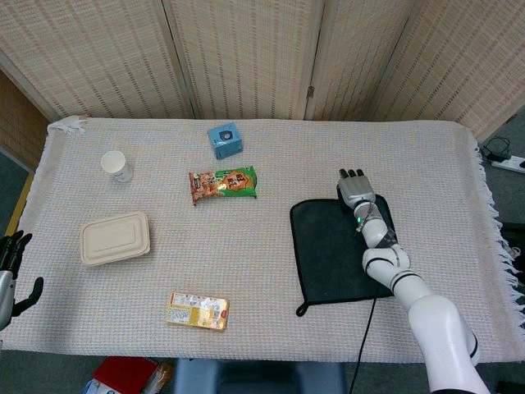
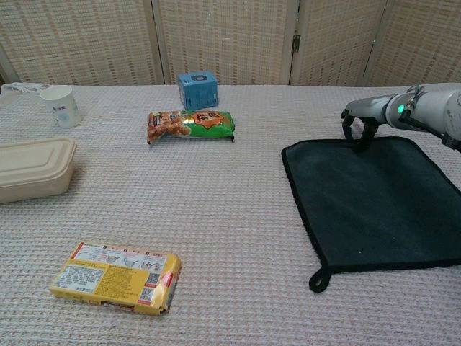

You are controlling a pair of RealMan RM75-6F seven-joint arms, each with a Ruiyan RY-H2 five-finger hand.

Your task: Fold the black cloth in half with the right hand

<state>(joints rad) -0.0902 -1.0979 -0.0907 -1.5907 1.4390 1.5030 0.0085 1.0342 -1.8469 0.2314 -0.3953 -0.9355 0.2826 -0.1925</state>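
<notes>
Wicker screens are seen behind the tabletop (image 1: 271,246). Only the head view shows the left hand (image 1: 11,267), open at the edge. Cloth (image 2: 374,198) is spread flat right; right hand (image 2: 360,121), curled empty, is poised at its far edge.

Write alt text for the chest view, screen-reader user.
The robot's right hand reaches down with curled fingers at the far edge of a black cloth lying flat on the table. To the left lie a snack bag, blue box, paper cup, lidded container and yellow packet.
</notes>
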